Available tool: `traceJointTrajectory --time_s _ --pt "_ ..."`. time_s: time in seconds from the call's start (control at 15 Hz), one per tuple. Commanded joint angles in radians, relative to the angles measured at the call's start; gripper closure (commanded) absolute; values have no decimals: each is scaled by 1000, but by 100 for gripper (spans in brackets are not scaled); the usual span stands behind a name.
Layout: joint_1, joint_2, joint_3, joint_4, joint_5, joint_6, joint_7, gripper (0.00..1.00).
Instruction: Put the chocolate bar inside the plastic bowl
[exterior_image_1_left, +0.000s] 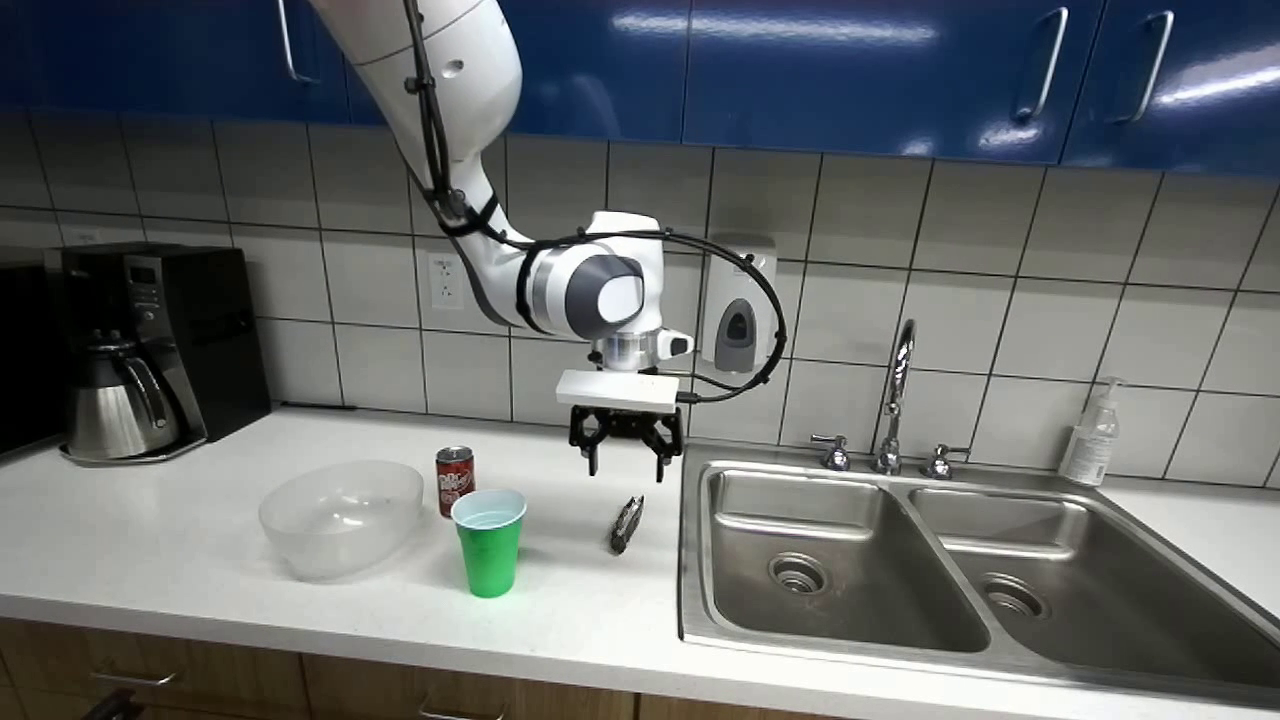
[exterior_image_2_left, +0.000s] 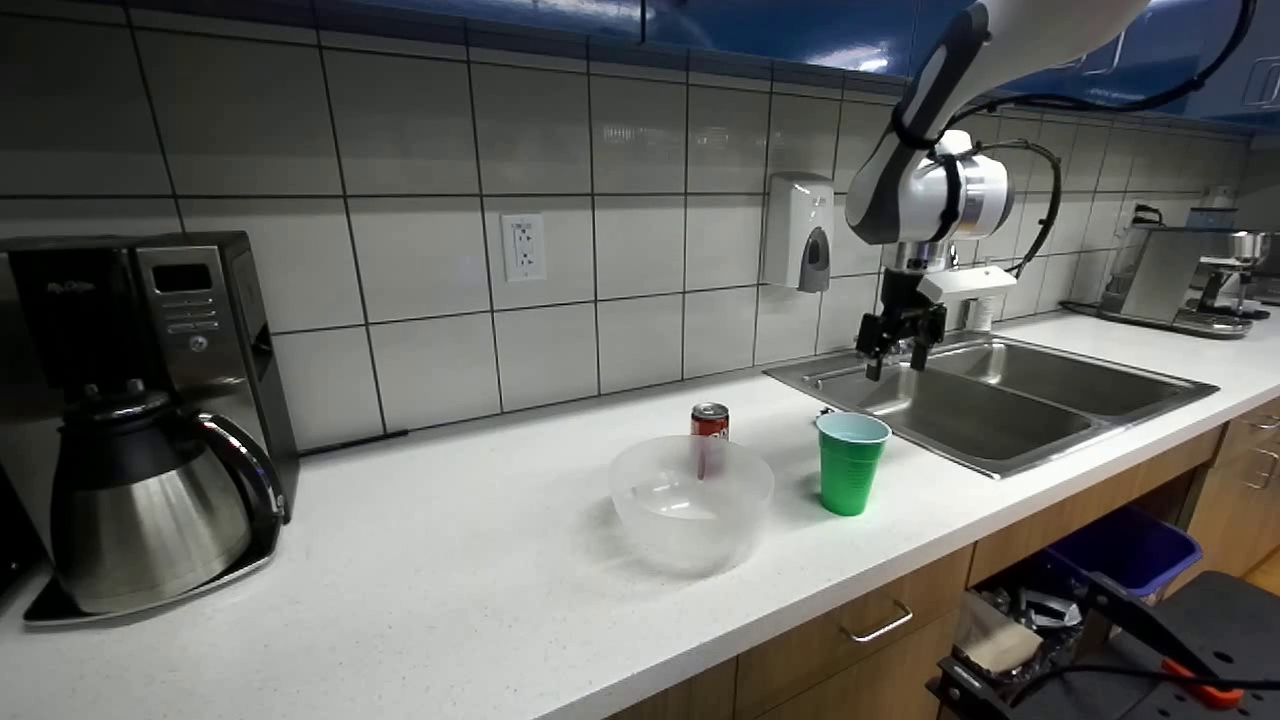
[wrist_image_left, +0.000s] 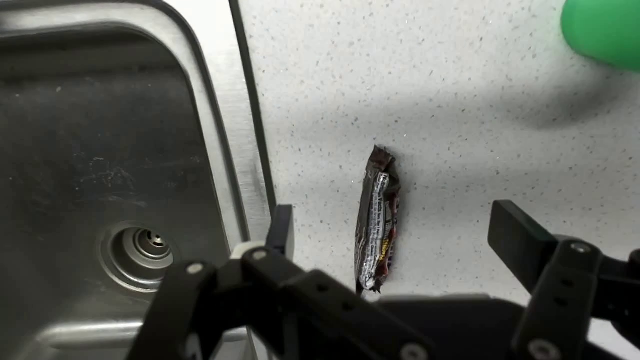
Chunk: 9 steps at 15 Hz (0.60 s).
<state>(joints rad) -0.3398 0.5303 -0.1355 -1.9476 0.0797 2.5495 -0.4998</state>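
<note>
The chocolate bar is a thin dark wrapped bar lying on the white counter beside the sink. It shows whole in the wrist view. In an exterior view only a small dark end shows behind the green cup. The plastic bowl is clear, whitish and wide, and it also shows in an exterior view. It is out of the wrist view. My gripper is open and empty above the counter, pointing down. In the wrist view its fingers stand apart, one on each side of the bar, not touching it.
A green cup stands between the bar and the bowl. A dark red can stands behind the cup, near the bowl. The double steel sink borders the bar's side. A coffee maker stands at the counter's far end.
</note>
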Motion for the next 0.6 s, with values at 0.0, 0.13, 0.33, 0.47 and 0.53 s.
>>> traceJointTrajectory --time_s 0.0,0.13,0.33,0.47,0.53 --pt "-37 84 40 97 31 17 57 0" --pt "-41 126 51 141 39 14 80 0" --pt "-39 187 60 211 44 5 128 0" --pt "-34 233 61 261 41 -4 158 0" --pt "-33 253 62 283 40 -9 171 0"
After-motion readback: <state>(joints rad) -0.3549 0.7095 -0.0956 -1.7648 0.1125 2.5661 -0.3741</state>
